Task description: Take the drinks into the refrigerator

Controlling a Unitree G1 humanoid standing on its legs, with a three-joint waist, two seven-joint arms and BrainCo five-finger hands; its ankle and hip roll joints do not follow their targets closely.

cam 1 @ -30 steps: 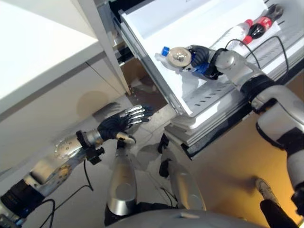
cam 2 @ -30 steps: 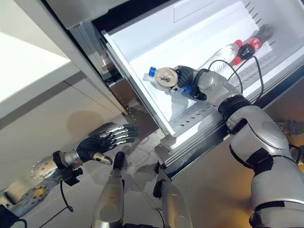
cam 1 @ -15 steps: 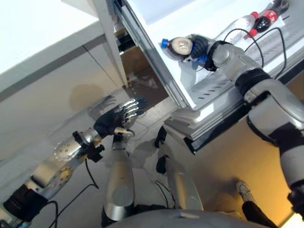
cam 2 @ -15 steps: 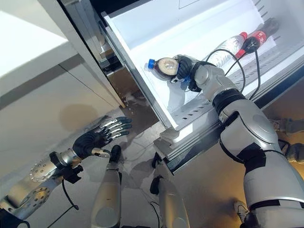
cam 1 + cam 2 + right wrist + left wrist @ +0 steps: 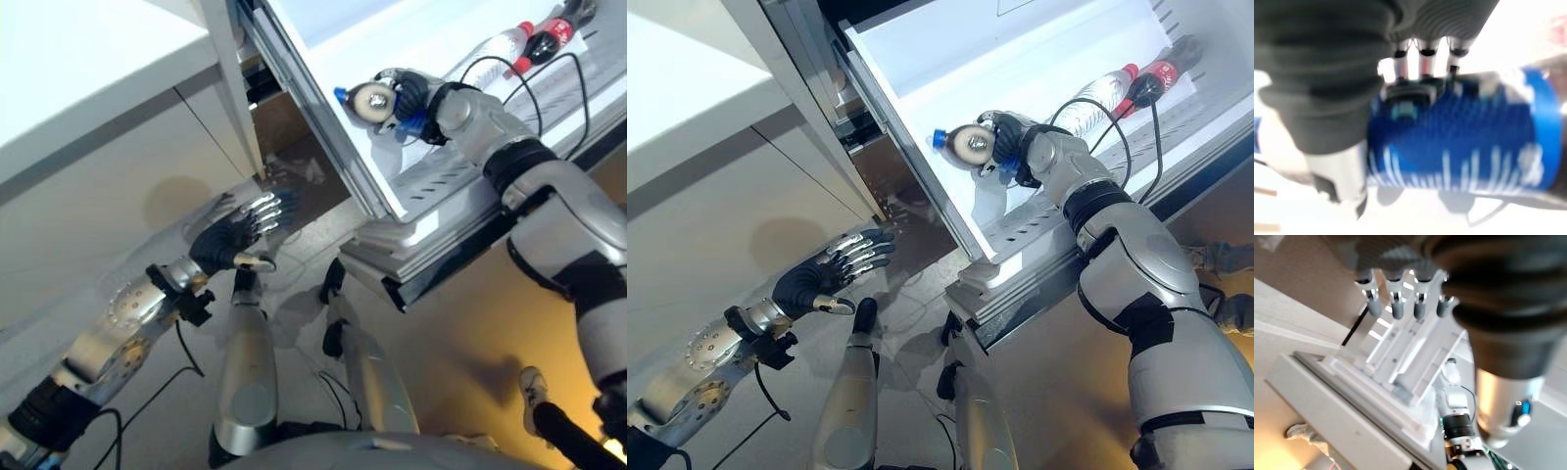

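— Right hand, what is being let go? 
— A blue-labelled bottle, in the white refrigerator drawer, upper centre; two bottles are seen upper right. 
— Left hand? 
— Spread, empty, over grey floor.

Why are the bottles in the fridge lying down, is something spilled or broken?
Nothing looks spilled or broken. Two bottles, one clear with a red cap and one dark cola, lie side by side in the white fridge drawer. The right hand is letting go of a blue-labelled bottle in the drawer. The left hand hangs open, low down.
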